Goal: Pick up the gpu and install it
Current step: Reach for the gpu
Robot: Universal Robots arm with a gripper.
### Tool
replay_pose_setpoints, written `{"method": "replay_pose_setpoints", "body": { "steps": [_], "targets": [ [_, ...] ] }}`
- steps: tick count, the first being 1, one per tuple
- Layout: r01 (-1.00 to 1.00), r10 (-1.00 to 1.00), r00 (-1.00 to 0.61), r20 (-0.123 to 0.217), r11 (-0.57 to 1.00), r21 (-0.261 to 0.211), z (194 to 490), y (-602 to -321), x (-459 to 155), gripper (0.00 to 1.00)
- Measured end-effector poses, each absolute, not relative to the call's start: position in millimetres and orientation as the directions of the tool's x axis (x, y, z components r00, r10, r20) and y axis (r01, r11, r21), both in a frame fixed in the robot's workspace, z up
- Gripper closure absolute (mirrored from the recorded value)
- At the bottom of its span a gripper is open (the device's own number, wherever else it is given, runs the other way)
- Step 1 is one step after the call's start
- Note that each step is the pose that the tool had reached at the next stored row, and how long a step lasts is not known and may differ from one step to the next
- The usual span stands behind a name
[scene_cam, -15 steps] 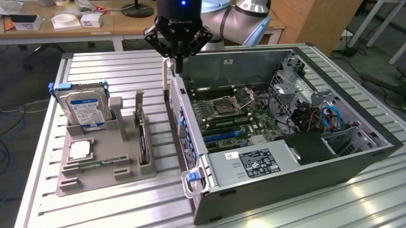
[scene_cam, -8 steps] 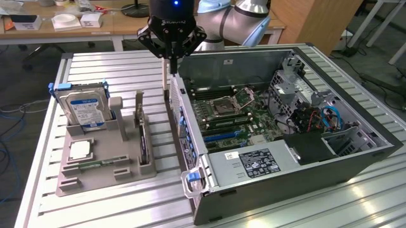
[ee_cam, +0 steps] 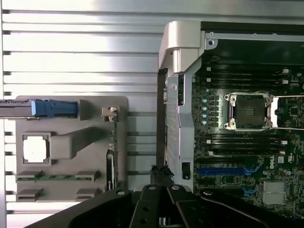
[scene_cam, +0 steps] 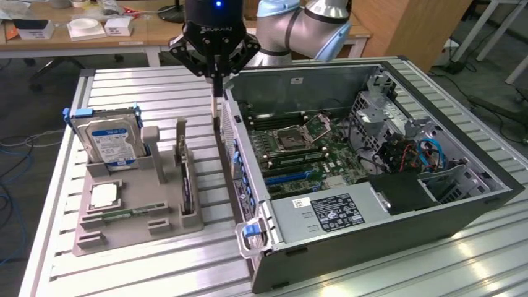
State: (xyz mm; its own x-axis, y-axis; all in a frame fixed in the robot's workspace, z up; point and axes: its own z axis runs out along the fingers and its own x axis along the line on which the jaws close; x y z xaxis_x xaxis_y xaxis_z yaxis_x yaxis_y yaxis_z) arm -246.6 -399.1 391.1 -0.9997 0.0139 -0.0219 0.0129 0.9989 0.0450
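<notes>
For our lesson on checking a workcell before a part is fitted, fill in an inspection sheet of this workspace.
Surface: slatted metal table, grey holder and open computer case on it.
Job's things: gpu standing edge-on in the holder, not held.
Clutter: hard drive, processor chip, memory stick in the holder.
Grippers: gripper shut, above the gap between holder and case, holding nothing.
Cables: blue and red wires inside the case.
Surroundings: wooden desk with white boxes behind.
</notes>
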Motion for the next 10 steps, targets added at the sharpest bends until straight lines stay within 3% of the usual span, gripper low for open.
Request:
{"method": "replay_pose_setpoints", "body": {
  "steps": [10],
  "targets": [
    [0.003,0.004,-1.000,-0.022,0.999,0.045,391,-399,-266,0.90]
  ]
}}
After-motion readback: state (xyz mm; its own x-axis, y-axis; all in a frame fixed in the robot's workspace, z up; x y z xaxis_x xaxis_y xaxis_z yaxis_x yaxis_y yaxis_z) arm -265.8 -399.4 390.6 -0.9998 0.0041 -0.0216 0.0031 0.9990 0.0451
